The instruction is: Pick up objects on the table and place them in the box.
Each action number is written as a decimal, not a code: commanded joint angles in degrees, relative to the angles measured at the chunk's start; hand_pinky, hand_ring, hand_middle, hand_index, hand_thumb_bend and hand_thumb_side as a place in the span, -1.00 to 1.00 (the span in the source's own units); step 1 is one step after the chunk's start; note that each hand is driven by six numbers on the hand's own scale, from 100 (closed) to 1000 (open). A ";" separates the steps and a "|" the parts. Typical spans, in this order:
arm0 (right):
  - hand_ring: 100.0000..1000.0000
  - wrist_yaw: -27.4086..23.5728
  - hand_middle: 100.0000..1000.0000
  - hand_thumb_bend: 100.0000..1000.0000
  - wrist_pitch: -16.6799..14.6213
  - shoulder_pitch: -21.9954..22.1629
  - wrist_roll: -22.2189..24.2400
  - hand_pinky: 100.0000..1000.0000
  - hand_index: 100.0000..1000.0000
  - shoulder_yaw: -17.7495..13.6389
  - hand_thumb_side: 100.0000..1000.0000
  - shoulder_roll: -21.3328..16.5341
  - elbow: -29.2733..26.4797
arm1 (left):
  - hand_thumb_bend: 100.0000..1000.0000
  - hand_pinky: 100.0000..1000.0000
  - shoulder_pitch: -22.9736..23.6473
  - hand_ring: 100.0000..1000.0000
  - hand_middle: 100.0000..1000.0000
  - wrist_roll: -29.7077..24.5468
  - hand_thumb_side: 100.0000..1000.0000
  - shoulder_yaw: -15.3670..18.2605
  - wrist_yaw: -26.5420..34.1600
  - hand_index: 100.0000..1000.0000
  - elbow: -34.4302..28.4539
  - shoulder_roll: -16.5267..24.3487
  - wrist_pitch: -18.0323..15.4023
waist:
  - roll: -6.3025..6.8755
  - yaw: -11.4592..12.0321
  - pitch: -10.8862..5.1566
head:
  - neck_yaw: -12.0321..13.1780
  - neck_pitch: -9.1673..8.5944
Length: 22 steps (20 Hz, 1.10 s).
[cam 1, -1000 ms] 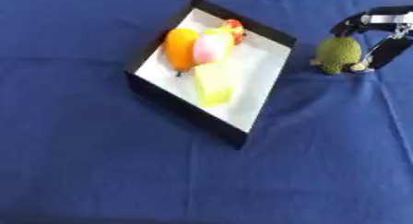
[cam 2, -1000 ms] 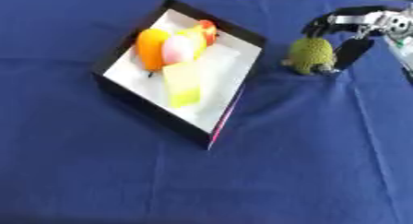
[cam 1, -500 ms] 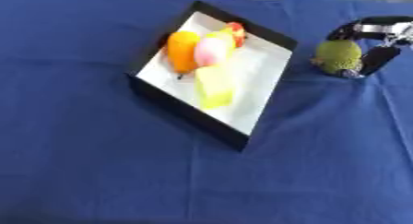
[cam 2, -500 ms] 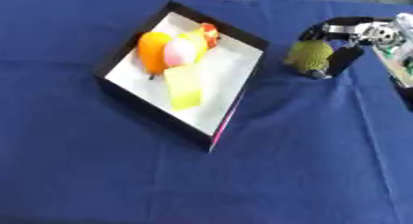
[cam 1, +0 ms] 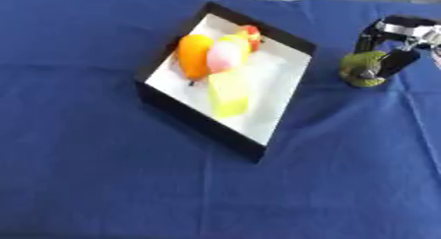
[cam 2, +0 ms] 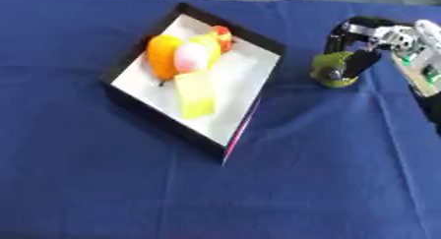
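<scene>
On the left of the blue counter (cam 1: 103, 184) we see one box (cam 1: 284, 39) holding five things: orange, pink, two yellow and a red-orange one. To its right, well apart, one green object (cam 2: 331, 71) sits on the cloth, with our right hand (cam 2: 379, 39) curled around it from the far right, fingers clamped on it.

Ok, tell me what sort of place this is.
Probably a robot test or data-collection bench, not a home: a table under a plain blue cloth, one box of toy-like food, and the right hand closing on a green object.
</scene>
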 commanded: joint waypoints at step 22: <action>0.80 -0.33 0.55 -0.30 6.33 -4.58 1.18 0.88 0.79 -3.16 -0.83 -3.68 -16.49 | -0.81 0.41 -0.56 0.51 0.72 -0.40 0.36 0.28 0.03 0.70 -0.69 0.99 -0.22 | -0.01 0.24 -1.99 | -0.17 -0.36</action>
